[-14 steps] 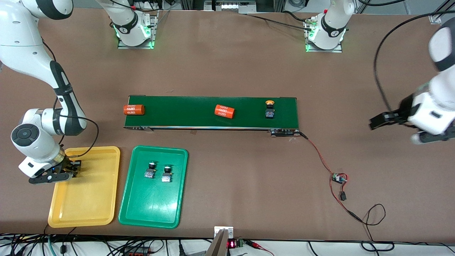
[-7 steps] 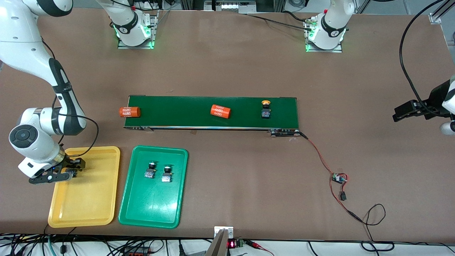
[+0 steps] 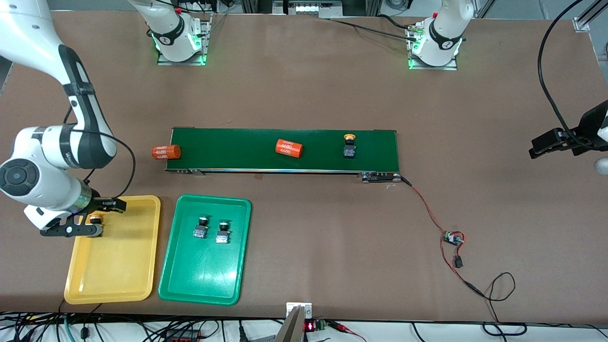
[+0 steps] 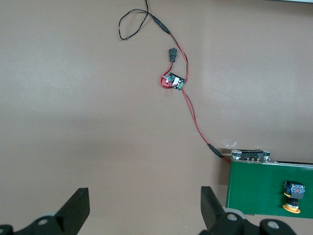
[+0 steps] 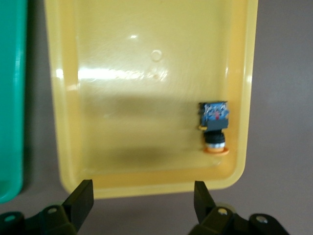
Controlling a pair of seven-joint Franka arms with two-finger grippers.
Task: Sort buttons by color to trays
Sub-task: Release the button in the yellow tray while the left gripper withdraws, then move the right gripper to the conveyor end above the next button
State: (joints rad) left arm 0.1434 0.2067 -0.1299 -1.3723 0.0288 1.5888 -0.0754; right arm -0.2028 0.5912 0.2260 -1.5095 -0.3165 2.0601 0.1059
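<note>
Yellow button point(image 5: 214, 128) under open right fingers point(image 5: 82, 198)

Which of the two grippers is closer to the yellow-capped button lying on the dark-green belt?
Left. The left gripper hangs over bare table off the belt's end near the yellow-capped button; the right gripper is over the yellow tray.

Right gripper point(image 3: 90, 219) up over the table's right-arm end, fingers point(image 5: 80, 200) spread wide, holding nothing. Left gripper point(image 3: 546, 145) waiting over the left-arm edge, jaws wide apart.
</note>
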